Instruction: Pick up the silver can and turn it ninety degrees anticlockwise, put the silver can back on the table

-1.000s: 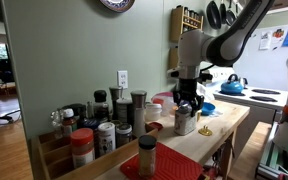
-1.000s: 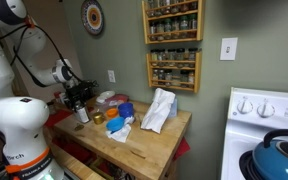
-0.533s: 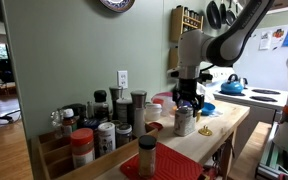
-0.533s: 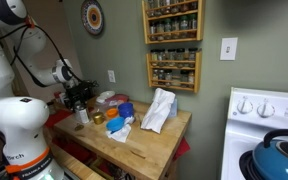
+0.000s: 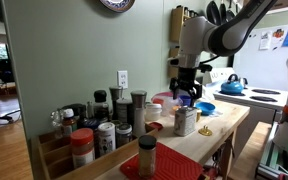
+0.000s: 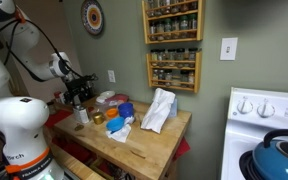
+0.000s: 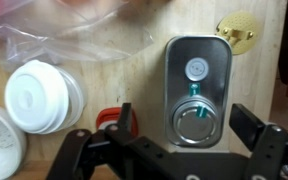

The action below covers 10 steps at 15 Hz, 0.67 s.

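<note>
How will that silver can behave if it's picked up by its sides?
The silver can looks like rigid metal, so it probably won't give when squeezed. Its smooth shiny walls may be a little slippery. Seen from above it has flat sides and stands upright on the table, so rolling seems unlikely.

In an exterior view there is one silver can on one table, one brown-filled shaker at bottom centre and one blue kettle at right; the dark-capped jars at lower left crowd too closely to count. Two wooden spice racks hang at upper centre in an exterior view, with one wall clock and two wall plates. The wrist view shows two white round tops at left and one gold-coloured piece at upper right.
</note>
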{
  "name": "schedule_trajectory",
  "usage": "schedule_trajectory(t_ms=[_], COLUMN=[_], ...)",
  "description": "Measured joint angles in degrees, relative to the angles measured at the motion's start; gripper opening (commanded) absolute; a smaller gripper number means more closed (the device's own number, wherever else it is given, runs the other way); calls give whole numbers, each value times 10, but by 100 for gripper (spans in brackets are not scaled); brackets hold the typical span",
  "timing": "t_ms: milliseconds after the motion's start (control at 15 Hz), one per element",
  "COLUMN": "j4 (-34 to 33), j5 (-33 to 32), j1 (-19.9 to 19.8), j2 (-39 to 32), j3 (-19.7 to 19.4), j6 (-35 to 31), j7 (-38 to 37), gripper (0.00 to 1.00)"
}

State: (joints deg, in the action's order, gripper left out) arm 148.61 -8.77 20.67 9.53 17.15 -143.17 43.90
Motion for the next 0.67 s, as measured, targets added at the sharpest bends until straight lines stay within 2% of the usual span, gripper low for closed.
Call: schedule_trajectory(t_ms=[133,400,667], j4=[-6,-40,-81], j5=[0,0,4], j1=[1,11,22], j2=[47,133,170], j3=[-2,-13,-22], j6=[35,156,258], j7=[0,1,5], gripper=[100,100,100])
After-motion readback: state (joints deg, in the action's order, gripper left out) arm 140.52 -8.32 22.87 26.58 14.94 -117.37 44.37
